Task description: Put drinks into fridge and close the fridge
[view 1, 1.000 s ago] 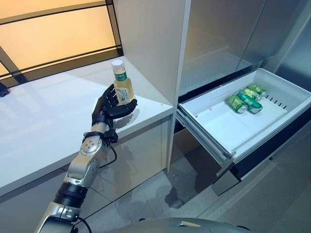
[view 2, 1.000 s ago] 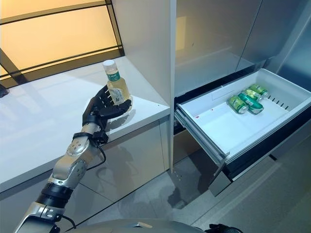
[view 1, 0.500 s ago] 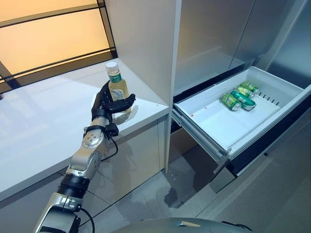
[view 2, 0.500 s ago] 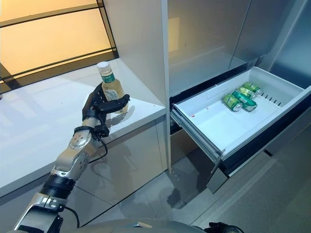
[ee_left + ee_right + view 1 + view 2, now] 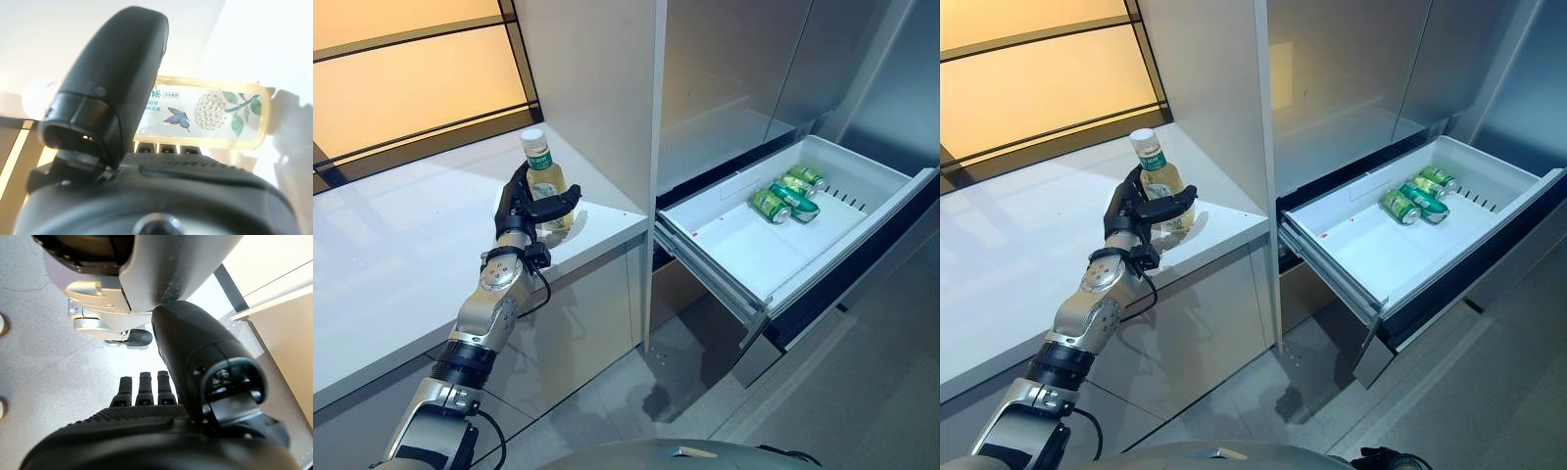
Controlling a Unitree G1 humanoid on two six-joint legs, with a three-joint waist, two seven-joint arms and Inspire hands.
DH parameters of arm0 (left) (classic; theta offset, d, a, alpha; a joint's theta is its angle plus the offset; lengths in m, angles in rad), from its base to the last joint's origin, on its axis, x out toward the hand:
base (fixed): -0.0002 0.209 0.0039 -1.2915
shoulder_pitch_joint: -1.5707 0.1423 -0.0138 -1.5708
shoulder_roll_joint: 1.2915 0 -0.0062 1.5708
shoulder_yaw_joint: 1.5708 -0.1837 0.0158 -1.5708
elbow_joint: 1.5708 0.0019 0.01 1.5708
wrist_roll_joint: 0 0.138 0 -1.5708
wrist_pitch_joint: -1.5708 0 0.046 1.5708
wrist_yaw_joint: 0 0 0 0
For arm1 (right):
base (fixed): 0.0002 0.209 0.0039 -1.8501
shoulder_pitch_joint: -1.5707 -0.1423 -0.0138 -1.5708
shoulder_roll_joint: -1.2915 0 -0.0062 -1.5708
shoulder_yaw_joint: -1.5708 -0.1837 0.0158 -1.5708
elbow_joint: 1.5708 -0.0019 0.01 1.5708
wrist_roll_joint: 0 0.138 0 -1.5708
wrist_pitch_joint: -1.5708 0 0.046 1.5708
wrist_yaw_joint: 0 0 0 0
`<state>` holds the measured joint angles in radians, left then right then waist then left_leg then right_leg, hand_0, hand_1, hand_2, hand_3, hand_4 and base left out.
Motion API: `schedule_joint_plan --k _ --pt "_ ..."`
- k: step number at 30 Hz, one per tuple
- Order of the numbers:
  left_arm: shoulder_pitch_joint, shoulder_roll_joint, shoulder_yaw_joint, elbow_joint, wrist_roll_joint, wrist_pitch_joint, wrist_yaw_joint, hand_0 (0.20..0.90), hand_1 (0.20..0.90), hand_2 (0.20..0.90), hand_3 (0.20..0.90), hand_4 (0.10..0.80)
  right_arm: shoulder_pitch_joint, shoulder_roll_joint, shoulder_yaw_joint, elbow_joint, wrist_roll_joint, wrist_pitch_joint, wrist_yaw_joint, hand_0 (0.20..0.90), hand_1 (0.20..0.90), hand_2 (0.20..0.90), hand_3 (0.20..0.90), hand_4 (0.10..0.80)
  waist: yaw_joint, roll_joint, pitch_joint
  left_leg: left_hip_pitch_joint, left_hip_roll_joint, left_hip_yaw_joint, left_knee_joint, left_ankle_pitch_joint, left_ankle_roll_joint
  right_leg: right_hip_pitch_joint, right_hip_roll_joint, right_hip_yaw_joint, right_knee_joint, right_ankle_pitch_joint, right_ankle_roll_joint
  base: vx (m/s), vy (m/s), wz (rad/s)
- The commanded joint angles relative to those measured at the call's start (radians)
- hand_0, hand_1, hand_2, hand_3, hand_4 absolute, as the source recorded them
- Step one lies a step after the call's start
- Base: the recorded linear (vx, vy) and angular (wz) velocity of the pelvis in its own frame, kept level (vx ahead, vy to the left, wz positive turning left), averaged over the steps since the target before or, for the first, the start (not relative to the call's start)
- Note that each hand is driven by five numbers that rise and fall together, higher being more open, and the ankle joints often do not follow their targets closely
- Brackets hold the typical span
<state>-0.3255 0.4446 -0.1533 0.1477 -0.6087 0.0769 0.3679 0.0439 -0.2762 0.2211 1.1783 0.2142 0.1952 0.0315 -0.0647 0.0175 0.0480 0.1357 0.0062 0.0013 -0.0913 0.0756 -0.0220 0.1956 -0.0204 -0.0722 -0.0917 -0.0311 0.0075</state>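
Note:
A clear bottle (image 5: 541, 178) of pale yellow drink with a white cap stands upright on the white counter (image 5: 391, 255), near its right end. My left hand (image 5: 517, 211) is open around the bottle, fingers behind it and thumb across its front. In the left wrist view the labelled bottle (image 5: 210, 115) lies past the thumb (image 5: 117, 73). The fridge drawer (image 5: 734, 294) is pulled out at the right, with green cans (image 5: 783, 196) lying at its far end. My right hand (image 5: 146, 431) hangs over the floor with relaxed fingers (image 5: 142, 387), holding nothing.
A tall white panel (image 5: 597, 88) rises right beside the bottle, between the counter and the fridge. The fridge's upper compartment (image 5: 724, 88) is shut above the drawer. A dark-framed window (image 5: 411, 88) backs the counter. Grey floor lies under the drawer.
My left hand's fingers and thumb are still open round the bottle. The whole picture has shifted, so the camera has moved. The drawer and cans are as before.

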Motion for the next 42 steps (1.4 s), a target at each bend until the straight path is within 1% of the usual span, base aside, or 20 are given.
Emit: schedule_joint_plan --k 1,3,4,5,6,7,8,9,14,22,31,35,40,42 --pt "-0.237 0.034 0.039 0.048 -0.017 -0.117 -0.004 0.9 0.9 0.9 0.9 0.8 -0.024 0.025 0.056 0.022 0.002 -0.013 0.035 0.9 0.9 0.9 0.9 0.8 0.0 -0.01 -0.034 0.023 -0.039 -0.02 0.004 -0.127 0.029 -0.057 0.001 0.016 0.026 0.014 0.064 0.0 0.0 0.0" --pt "-0.239 0.029 0.04 0.056 -0.014 -0.129 -0.002 0.9 0.9 0.9 0.9 0.8 -0.024 0.025 0.057 0.024 0.0 -0.016 0.038 0.9 0.9 0.9 0.9 0.8 -0.001 -0.01 -0.034 0.024 -0.039 -0.02 0.004 -0.129 0.029 -0.056 0.001 0.018 0.027 0.012 0.064 0.0 0.0 0.0" --pt "-0.239 0.029 0.04 0.057 -0.012 -0.13 -0.002 0.82 0.82 0.82 0.807 0.707 -0.023 0.026 0.057 0.025 -0.001 -0.016 0.037 0.9 0.9 0.9 0.9 0.8 -0.001 -0.01 -0.035 0.024 -0.039 -0.02 0.004 -0.129 0.029 -0.056 0.001 0.019 0.027 0.012 0.064 0.016 -0.002 -0.04" --pt "-0.241 0.032 0.043 0.061 -0.013 -0.131 -0.002 0.66 0.66 0.66 0.62 0.52 -0.024 0.025 0.058 0.024 -0.002 -0.013 0.038 0.9 0.9 0.9 0.9 0.8 -0.002 -0.01 -0.036 0.024 -0.04 -0.021 0.004 -0.13 0.029 -0.057 0.002 0.021 0.027 0.012 0.064 0.016 -0.003 -0.06" --pt "-0.242 0.029 0.045 0.068 -0.011 -0.136 -0.001 0.545 0.545 0.545 0.485 0.385 -0.024 0.025 0.058 0.025 -0.004 -0.012 0.039 0.9 0.9 0.9 0.9 0.8 -0.002 -0.01 -0.037 0.024 -0.04 -0.022 0.004 -0.13 0.029 -0.056 0.003 0.023 0.026 0.012 0.064 0.014 -0.003 -0.06" --pt "-0.242 0.029 0.046 0.069 -0.011 -0.137 -0.001 0.519 0.519 0.519 0.455 0.355 -0.024 0.025 0.058 0.026 -0.005 -0.012 0.039 0.9 0.9 0.9 0.9 0.8 -0.002 -0.01 -0.037 0.024 -0.04 -0.022 0.004 -0.13 0.029 -0.056 0.003 0.023 0.026 0.012 0.064 0.01 -0.003 -0.04" --pt "-0.245 0.03 0.048 0.074 -0.017 -0.139 0.0 0.335 0.335 0.335 0.241 0.141 -0.023 0.025 0.059 0.028 -0.007 -0.015 0.041 0.9 0.9 0.9 0.9 0.8 -0.003 -0.01 -0.038 0.025 -0.039 -0.02 0.004 -0.13 0.028 -0.056 0.003 0.024 0.026 0.013 0.064 0.0 0.0 0.0" --pt "-0.247 0.031 0.049 0.077 -0.016 -0.141 0.003 0.3 0.3 0.3 0.2 0.1 -0.023 0.024 0.058 0.029 -0.008 -0.016 0.043 0.9 0.9 0.9 0.9 0.8 -0.003 -0.011 -0.038 0.025 -0.039 -0.02 0.004 -0.129 0.028 -0.056 0.003 0.024 0.026 0.013 0.064 0.0 0.0 0.0" --pt "-0.261 0.034 0.05 0.106 -0.024 -0.156 0.002 0.3 0.3 0.3 0.2 0.1 -0.024 0.022 0.058 0.033 -0.011 -0.018 0.046 0.9 0.9 0.9 0.9 0.8 -0.006 -0.01 -0.041 0.026 -0.038 -0.018 0.004 -0.131 0.027 -0.056 0.003 0.025 0.026 0.012 0.064 0.0 0.0 0.0" --pt "-0.267 0.038 0.053 0.105 -0.015 -0.168 -0.002 0.3 0.3 0.3 0.2 0.1 -0.018 0.019 0.061 0.034 -0.025 -0.025 0.054 0.9 0.9 0.9 0.9 0.8 -0.006 -0.011 -0.044 0.026 -0.038 -0.02 0.004 -0.131 0.026 -0.055 0.003 0.025 0.026 0.011 0.064 0.0 0.0 0.0" --pt "-0.28 0.062 0.054 0.074 -0.012 -0.181 -0.019 0.3 0.3 0.3 0.2 0.1 -0.028 0.005 0.104 0.018 -0.119 -0.057 0.084 0.9 0.9 0.9 0.9 0.8 0.001 -0.012 -0.043 0.02 -0.038 -0.025 0.004 -0.128 0.024 -0.057 0.001 0.019 0.022 0.013 0.065 -0.004 -0.001 0.0" --pt "-0.282 0.07 0.05 0.022 -0.007 -0.176 -0.028 0.3 0.3 0.3 0.2 0.1 -0.043 -0.007 0.164 -0.021 -0.241 -0.09 0.134 0.9 0.9 0.9 0.9 0.8 0.012 -0.014 -0.04 0.017 -0.039 -0.033 0.004 -0.125 0.022 -0.056 -0.002 0.009 0.021 0.013 0.064 -0.008 -0.002 0.0" --pt "-0.275 0.076 0.031 -0.066 -0.004 -0.168 -0.055 0.3 0.3 0.3 0.2 0.1 -0.073 -0.026 0.295 -0.123 -0.396 -0.118 0.22 0.9 0.9 0.9 0.9 0.8 0.037 -0.018 -0.038 0.011 -0.04 -0.051 0.004 -0.122 0.018 -0.052 -0.007 -0.01 0.018 0.011 0.064 -0.023 -0.009 0.04" --pt "-0.274 0.076 0.022 -0.085 -0.002 -0.17 -0.059 0.3 0.3 0.3 0.2 0.1 -0.084 -0.032 0.326 -0.154 -0.418 -0.119 0.229 0.9 0.9 0.9 0.9 0.8 0.042 -0.019 -0.038 0.01 -0.041 -0.056 0.004 -0.121 0.018 -0.051 -0.008 -0.014 0.017 0.01 0.064 -0.023 -0.005 0.04"
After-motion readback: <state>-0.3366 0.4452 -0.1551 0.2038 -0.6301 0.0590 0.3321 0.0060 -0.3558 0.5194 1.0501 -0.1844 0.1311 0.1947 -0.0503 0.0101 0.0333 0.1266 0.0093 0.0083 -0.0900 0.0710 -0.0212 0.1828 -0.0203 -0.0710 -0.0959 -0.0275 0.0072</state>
